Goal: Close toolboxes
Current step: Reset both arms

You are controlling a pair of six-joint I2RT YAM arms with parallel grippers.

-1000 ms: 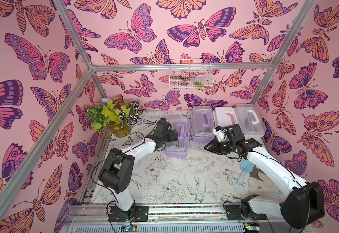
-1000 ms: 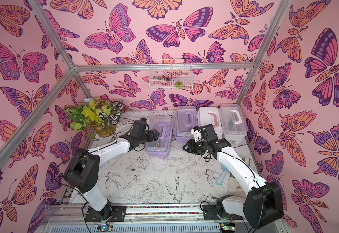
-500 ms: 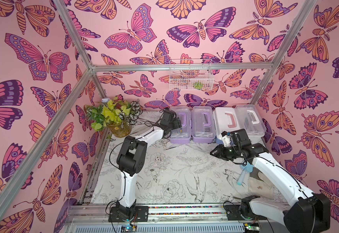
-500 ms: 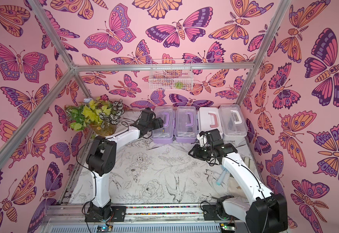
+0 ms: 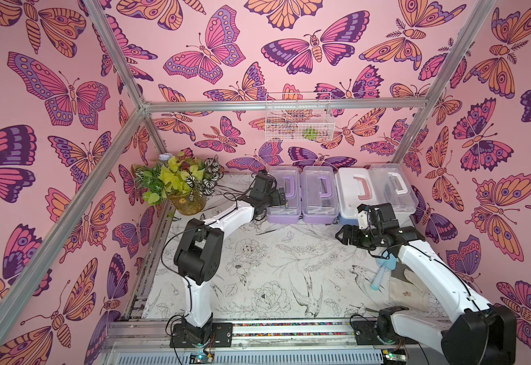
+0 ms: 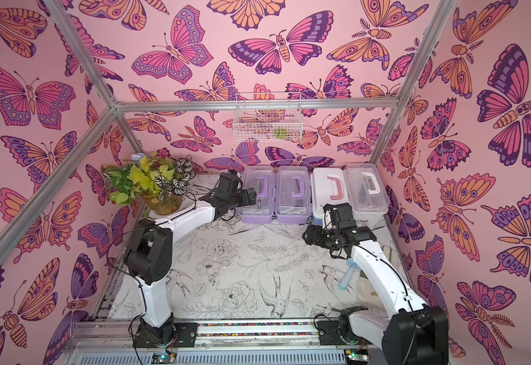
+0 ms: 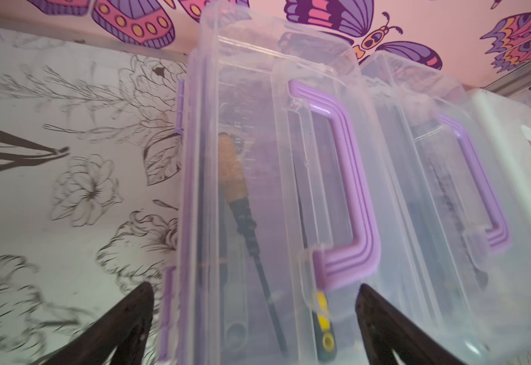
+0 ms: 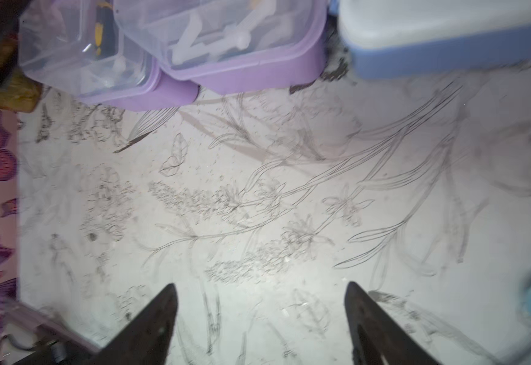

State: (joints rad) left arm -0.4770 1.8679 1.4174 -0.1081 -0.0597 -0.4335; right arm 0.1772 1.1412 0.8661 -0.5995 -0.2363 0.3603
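Four boxy plastic toolboxes in row at back wall, lids seemingly shut. Left gripper jaws apart by lilac box, glossy clear lid. Right gripper jaws apart above matte mat.

No text, label, brand or number could be read in any view. The beige cloth at the lower right of both top views bore a small dark mark, possibly a logo, too small to make out. Any print on the small circuit board at the bottom edge of the frame was likewise too fine to read.
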